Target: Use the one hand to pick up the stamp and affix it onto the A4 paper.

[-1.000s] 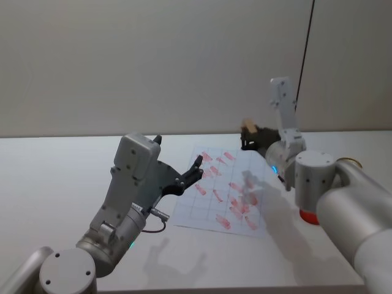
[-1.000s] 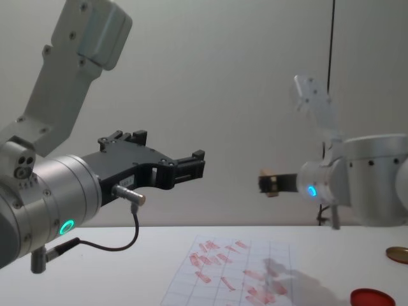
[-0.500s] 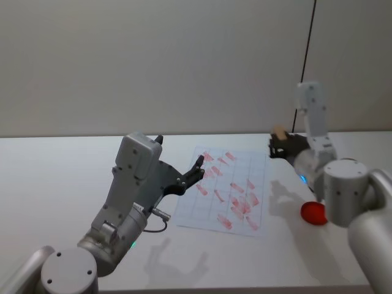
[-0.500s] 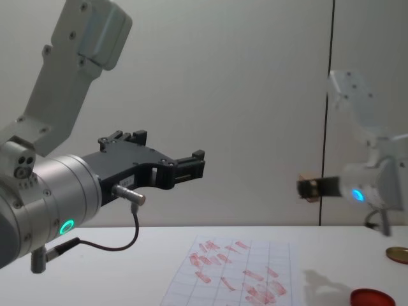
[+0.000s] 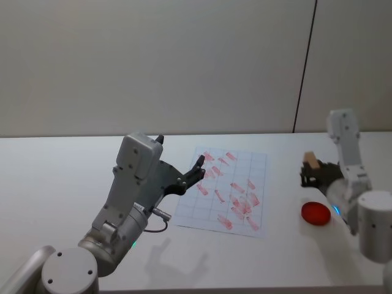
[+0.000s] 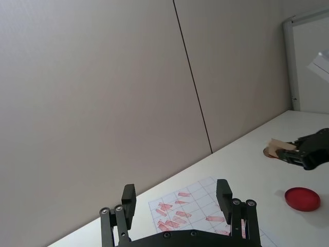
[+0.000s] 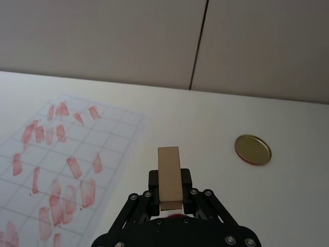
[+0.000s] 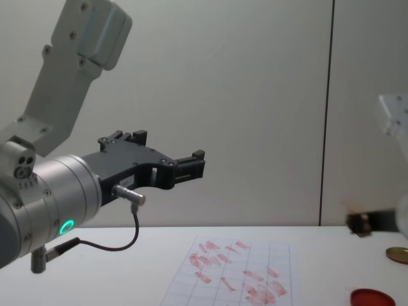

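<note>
A plain grey wall with 1 dark vertical seam stands behind a white tabletop (image 5: 55, 177). On the tabletop lies the A4 paper (image 5: 256, 164), a white gridded sheet scattered with red rectangular marks. The right tool (image 5: 310, 173) hangs in the air off the paper's right edge, just behind a flat red disc (image 5: 315, 212) that rests on the tabletop. Its 2 black fingers (image 7: 186, 177) are pinched on the stamp (image 7: 169, 173), a small tan wooden block that stands upright out of the grip with its upper end free; in the right wrist view the block sits between the paper and a gold disc (image 7: 252, 149) that lies farther off on the tabletop. The stamp is clear of the paper and not touching it. The left tool (image 5: 193, 176) is held up in the air over the paper's left edge, near its middle, with its 2 fingers (image 6: 128, 194) spread well apart and nothing between them.
</note>
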Robot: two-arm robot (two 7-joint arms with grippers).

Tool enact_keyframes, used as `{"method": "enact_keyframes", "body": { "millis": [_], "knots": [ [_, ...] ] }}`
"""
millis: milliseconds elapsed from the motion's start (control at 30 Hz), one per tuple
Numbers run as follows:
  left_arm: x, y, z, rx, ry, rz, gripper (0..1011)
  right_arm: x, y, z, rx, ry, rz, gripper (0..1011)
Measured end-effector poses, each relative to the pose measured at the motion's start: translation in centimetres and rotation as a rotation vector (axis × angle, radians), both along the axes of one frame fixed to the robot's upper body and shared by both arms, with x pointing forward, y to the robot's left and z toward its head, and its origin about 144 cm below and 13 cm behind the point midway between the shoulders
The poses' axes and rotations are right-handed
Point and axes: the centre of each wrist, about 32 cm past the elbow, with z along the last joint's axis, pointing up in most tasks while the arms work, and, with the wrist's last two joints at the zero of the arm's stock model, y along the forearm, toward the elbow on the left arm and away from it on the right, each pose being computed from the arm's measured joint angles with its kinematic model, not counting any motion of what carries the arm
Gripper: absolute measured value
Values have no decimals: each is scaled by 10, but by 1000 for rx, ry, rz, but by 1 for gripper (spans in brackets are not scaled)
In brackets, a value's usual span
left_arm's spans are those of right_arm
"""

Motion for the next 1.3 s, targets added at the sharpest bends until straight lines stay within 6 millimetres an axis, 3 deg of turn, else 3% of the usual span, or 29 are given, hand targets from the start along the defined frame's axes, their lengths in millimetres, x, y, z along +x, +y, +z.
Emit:
{"method": "enact_keyframes", "body": {
  "millis": [267, 533, 1300],
  "knots": [
    [0, 0, 0, 0, 0, 0, 993, -18, -15, -12, -12, 44, -37, 221],
    [0, 0, 0, 0, 0, 0, 993, -24, -22, -24, -17, 95, -55, 220],
    [0, 0, 0, 0, 0, 0, 993, -3, -19, -51, 14, 175, -48, 220]
  ]
}}
